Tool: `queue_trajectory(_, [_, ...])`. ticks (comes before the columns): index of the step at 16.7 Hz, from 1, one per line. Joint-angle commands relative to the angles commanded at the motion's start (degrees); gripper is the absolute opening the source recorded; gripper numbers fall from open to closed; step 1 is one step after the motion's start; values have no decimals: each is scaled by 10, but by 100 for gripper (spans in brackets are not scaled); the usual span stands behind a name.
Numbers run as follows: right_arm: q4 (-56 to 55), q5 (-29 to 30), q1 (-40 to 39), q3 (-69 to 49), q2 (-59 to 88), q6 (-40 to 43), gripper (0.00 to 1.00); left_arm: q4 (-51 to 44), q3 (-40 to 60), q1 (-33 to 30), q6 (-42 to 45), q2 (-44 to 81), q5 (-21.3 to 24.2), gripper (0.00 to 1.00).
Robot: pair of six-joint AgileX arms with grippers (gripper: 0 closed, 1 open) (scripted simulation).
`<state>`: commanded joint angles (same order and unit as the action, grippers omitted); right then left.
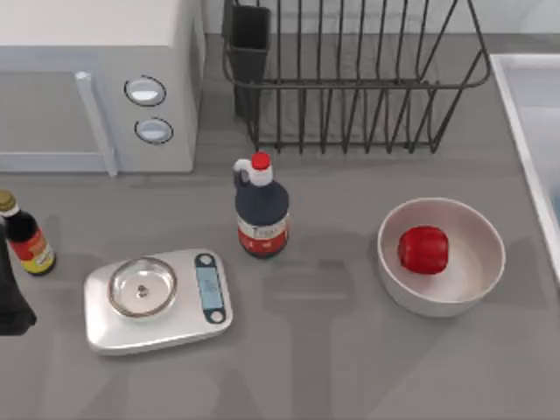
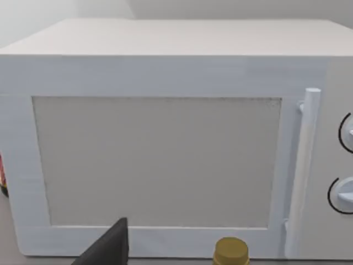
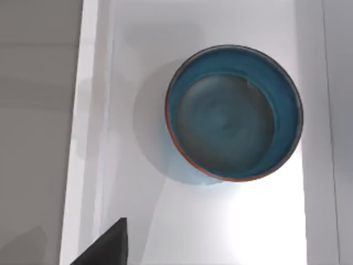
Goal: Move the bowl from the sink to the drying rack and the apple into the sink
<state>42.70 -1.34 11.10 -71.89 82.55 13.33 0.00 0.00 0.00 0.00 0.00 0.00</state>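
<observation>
The dark teal-blue bowl (image 3: 234,113) with a reddish band at its rim sits upright in the pale sink (image 3: 138,215). My right gripper (image 3: 105,248) hangs above that basin, off to one side of the bowl and apart from it. The sink's rim (image 1: 516,114) runs along the table's right edge. The glossy red apple (image 1: 423,249) lies inside a plain white bowl (image 1: 477,262) at the right of the table. The black wire drying rack (image 1: 350,87) stands at the back centre, holding no dishes. My left gripper (image 1: 10,302) stays at the far left edge, facing the microwave.
A white microwave (image 1: 96,79) fills the back left. A dark bottle with a red cap (image 1: 261,210) stands mid-table in front of the rack. A silver kitchen scale (image 1: 157,297) and a small sauce bottle (image 1: 26,241) sit at the left. The rack's black utensil cup (image 1: 249,39) is at its left corner.
</observation>
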Motion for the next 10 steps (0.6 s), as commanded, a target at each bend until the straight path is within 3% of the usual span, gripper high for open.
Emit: queue_trajectory(10, [236,-3,84,-475,511,59,100,0,0,0,0,0,0,100])
